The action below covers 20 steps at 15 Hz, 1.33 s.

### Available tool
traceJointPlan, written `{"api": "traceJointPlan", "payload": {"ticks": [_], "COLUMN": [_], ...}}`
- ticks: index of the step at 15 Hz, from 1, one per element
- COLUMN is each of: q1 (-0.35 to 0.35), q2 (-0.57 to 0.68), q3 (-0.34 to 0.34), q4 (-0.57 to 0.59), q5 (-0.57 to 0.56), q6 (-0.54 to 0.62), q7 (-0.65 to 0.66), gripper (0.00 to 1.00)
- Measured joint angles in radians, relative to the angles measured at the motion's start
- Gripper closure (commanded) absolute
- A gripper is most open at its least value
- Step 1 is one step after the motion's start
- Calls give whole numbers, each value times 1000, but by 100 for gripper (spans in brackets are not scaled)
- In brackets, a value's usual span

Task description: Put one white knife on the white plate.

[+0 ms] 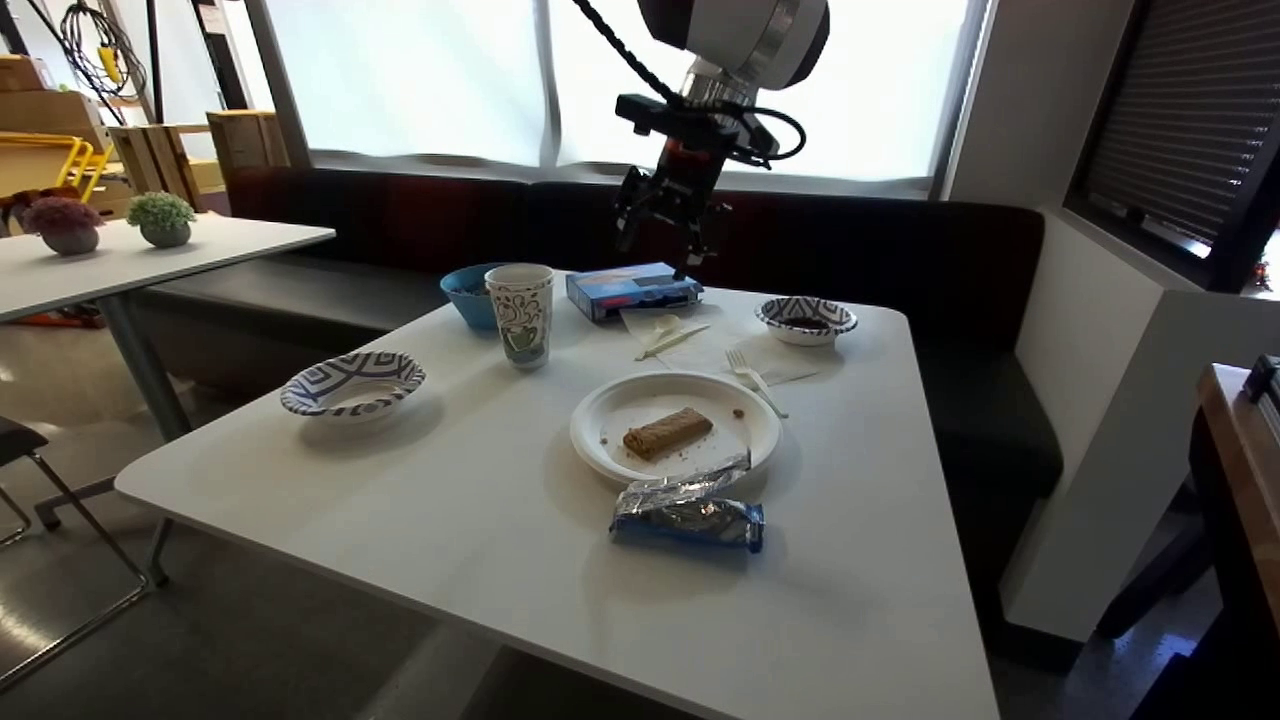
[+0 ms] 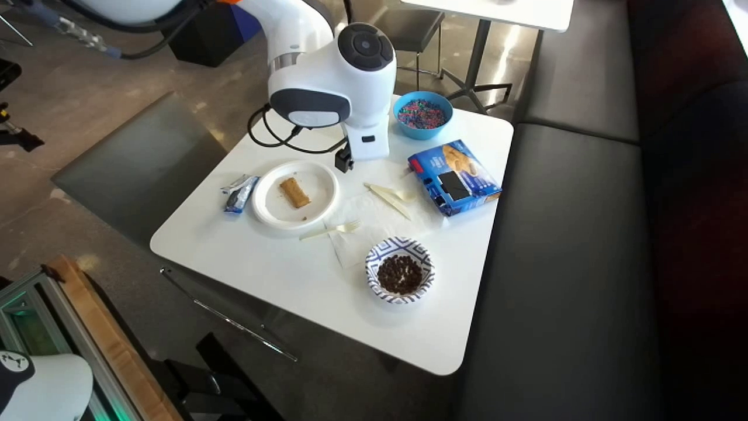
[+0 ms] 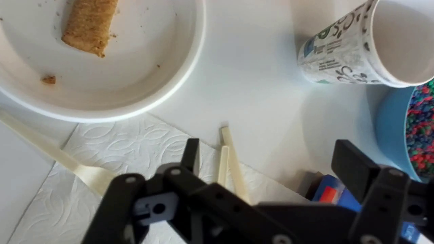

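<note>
The white, round-cornered table (image 1: pixel 450 490) bears the task's things. The white jointed robot arm (image 2: pixel 333 79) reaches over it. The white embossed paper napkin (image 3: pixel 125 145) lies flat. Just beside the napkin sits the plain round white plate with a raised rim (image 3: pixel 149 84), no knife on it yet. Up over the napkin, or near it, hangs the black two-fingered gripper (image 3: pixel 268 159), its fingers spread wide and holding nothing. The pale off-white plastic knife (image 2: pixel 395 204) lies mostly on the napkin, its handle alongside that of the pale plastic spoon (image 1: pixel 667 322); whether they touch I cannot tell.

I take the step in hand to be the approach. The next move should line the fingers up astride the knife alone, sink to the napkin and squeeze, leaving the spoon behind. Later the carry must spare the brown oblong baked bar (image 1: pixel 668 434) on the plate.
</note>
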Motion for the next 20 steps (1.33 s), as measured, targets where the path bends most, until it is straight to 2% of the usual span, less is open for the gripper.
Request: {"api": "traceJointPlan", "payload": {"ticks": [3, 4, 5, 8, 11, 13, 17, 20], "q1": [-4, -4, -4, -4, -3, -2, -2, -2], "q2": [93, 123, 151, 226, 279, 300, 309, 310], "q3": [-3, -7, -12, -29, -45, -52, -60, -64], "q4": [78, 106, 134, 209, 257, 272, 274, 272], "q5": [0, -2, -2, -11, -50, -89, -163, -214], "q6": [3, 3, 3, 3, 3, 2, 1, -8], "q7": [48, 69, 88, 142, 204, 245, 307, 342], "gripper": [2, 7, 24, 49, 54, 49, 47, 52]}}
